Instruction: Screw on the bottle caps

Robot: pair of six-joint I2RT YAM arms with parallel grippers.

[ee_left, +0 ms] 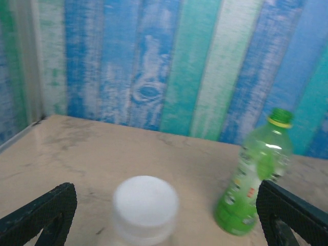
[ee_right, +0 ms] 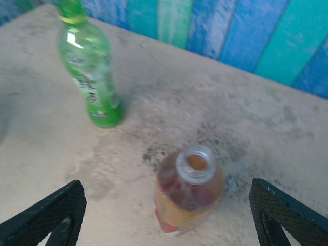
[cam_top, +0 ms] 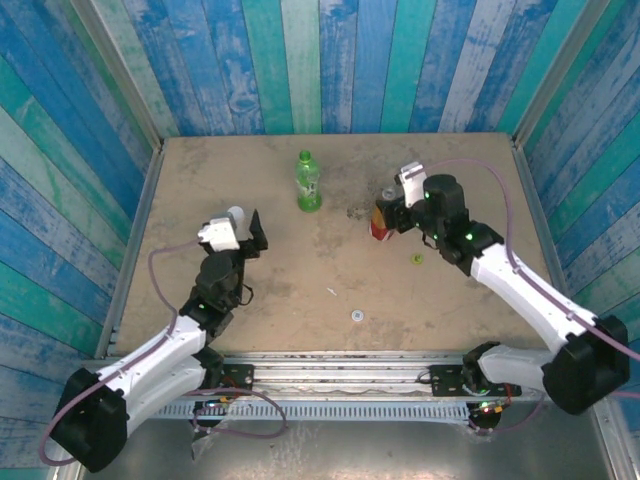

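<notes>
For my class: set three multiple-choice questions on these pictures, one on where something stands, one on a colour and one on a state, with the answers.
1. Where does the green bottle stand?
A. at the near edge
B. mid-table, toward the far wall
C. in the left corner

2. What colour is the cap by the left gripper?
A. white
B. red
C. black

3. How is the amber bottle at its neck?
A. capped
B. crushed
C. open, uncapped

Answers: B, the top view shows it upright there; A, the left wrist view shows a white top; C, the right wrist view shows its bare mouth.
</notes>
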